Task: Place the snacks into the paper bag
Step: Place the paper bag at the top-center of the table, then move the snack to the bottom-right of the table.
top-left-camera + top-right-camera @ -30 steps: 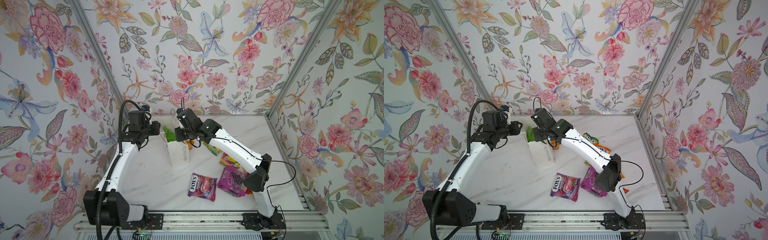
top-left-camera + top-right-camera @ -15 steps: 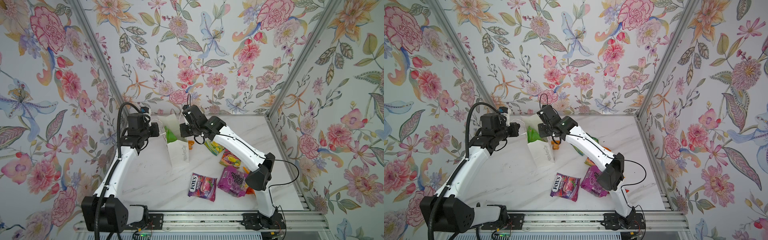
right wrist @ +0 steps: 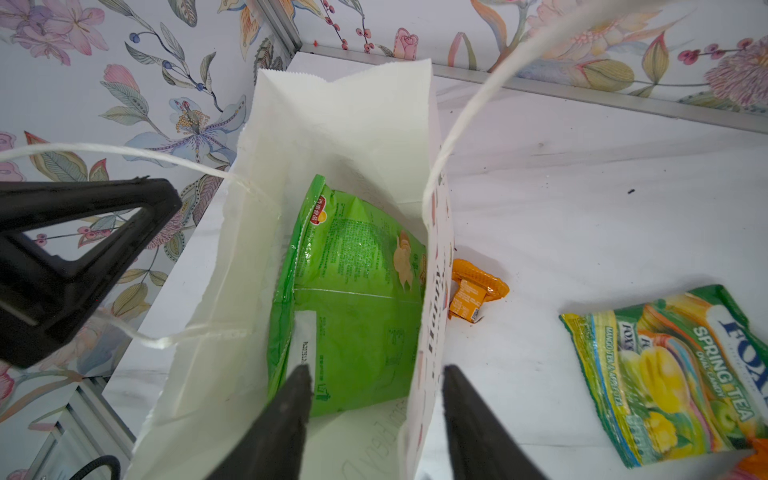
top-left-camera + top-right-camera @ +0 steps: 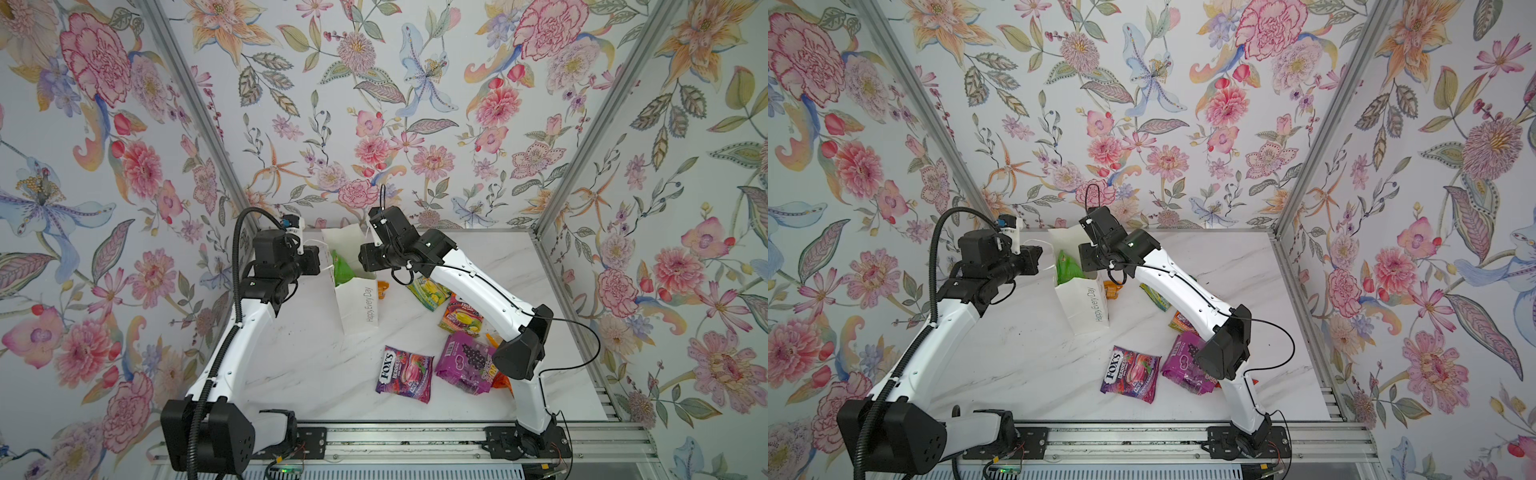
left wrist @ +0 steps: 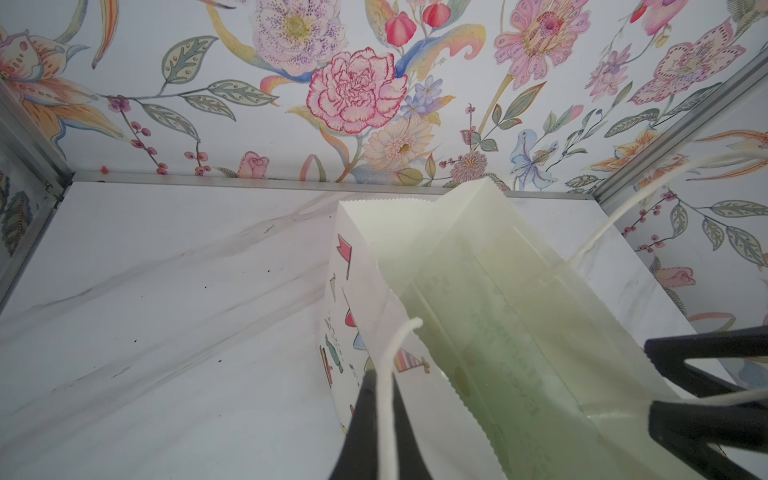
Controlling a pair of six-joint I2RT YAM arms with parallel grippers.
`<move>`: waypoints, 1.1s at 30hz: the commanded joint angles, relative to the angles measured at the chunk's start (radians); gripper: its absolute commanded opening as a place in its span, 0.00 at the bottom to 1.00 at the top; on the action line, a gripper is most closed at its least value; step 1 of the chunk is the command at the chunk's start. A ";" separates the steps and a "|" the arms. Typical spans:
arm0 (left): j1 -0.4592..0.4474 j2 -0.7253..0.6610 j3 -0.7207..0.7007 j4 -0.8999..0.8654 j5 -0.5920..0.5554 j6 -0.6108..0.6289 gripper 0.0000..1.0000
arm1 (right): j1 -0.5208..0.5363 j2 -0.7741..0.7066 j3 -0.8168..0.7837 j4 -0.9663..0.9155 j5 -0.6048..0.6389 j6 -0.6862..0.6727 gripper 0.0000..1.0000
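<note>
- Listing one white paper bag, upright on the marble tabletop, with mouth open and grey "Happy Every Day" lettering down one wall.
- Holding inside the bag one green packet, set on edge and visible through the mouth in both top views.
- Pinching a thin cord handle of the bag in the left end effector, closed tight on the cord, on the bag's side opposite the lettering.
- Spreading the right end effector wide at the bag's mouth, gripping nothing, with one finger over the green packet and one outside the lettered wall.
- Noting a small orange sachet just beside the bag's lettered wall; touching or not, impossible to tell.
- Placing a yellow-green Spring Tea packet near the bag, beyond the sachet, and an orange fruit packet farther off on that side.
- Recording a purple FOX'S Berries packet flat, well apart from the bag's base, and a purple grape packet just beside it, farther from the bag.
</note>
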 commanded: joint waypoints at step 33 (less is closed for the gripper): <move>0.004 -0.072 -0.066 0.105 0.065 -0.014 0.00 | -0.088 -0.851 -1.274 0.087 0.014 0.324 0.85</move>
